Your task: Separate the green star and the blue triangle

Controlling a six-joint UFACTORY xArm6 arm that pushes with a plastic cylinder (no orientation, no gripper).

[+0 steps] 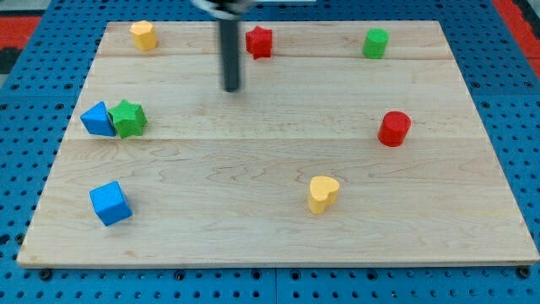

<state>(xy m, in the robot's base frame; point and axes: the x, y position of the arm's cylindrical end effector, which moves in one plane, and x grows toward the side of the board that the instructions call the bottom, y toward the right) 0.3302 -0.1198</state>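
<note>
The green star [128, 117] sits at the view's left of the wooden board, touching the blue triangle [99, 119] on its left side. My tip [232, 88] is the lower end of a dark rod coming down from the view's top. It stands well to the right of and a little above the pair, apart from both, and to the lower left of a red star [259, 41].
A yellow block [144, 35] lies at the top left, a green block [375, 42] at the top right, a red cylinder [394, 128] at the right, a yellow heart [322, 193] at the lower middle, a blue cube [110, 203] at the lower left. The board [270, 228] lies on a blue pegboard.
</note>
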